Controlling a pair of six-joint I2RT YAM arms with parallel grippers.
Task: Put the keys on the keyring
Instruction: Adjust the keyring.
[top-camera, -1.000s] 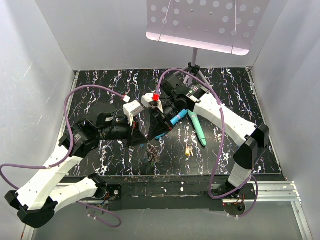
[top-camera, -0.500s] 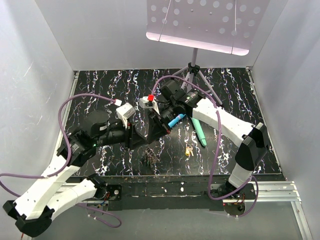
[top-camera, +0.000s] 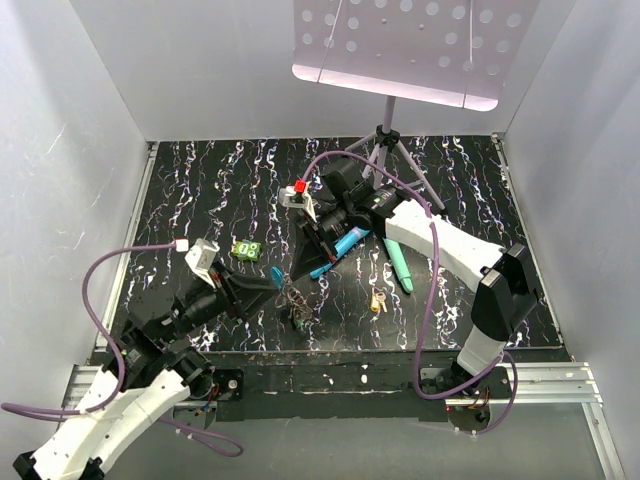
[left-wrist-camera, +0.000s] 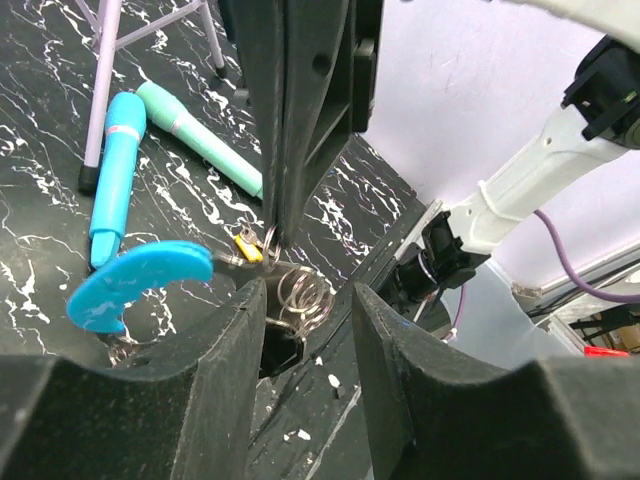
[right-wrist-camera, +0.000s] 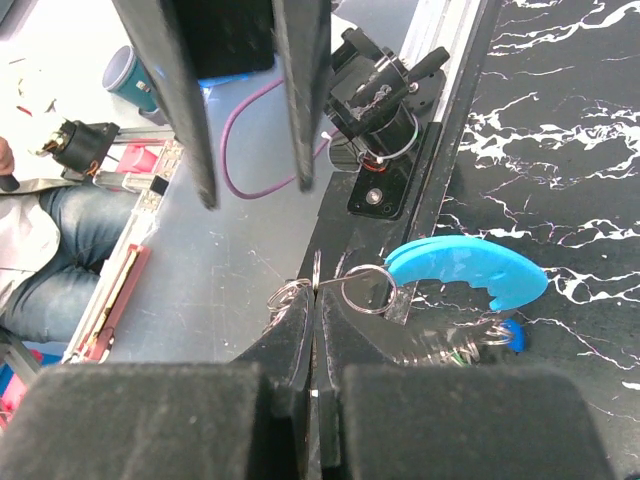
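ok so the right claw (right-wrist-camera: 314, 312) is pinched fully shut on a thin wire loop of the keyring (top-camera: 296, 304). The rest of the bundle, with its blue section (right-wrist-camera: 465, 272), trails off to one side at the near edge of the table (top-camera: 200, 190), about midway along it. Can't tell if the bundle is fully lifted or partly resting. The left claw (left-wrist-camera: 308, 295) sits just beside it with the jaws well apart and nothing in them, and a coil of the ring shows in the gap. My read: the ring is pinned and ready, and the free claw needs to fetch a key. The yellow key (top-camera: 377, 300) lies loose to the right of the ring, on the right arm's side. A small green piece (top-camera: 246, 250), maybe another key (too small to tell), lies to the left and looks like the easier reach. To do it well I'd keep the right grip dead steady so the loop doesn't twist. I'd grab the key by its plastic head so the hole stays clear, then bring it in slowly in line with the wire. The thin loop could easily slip out of the pinch if bumped.
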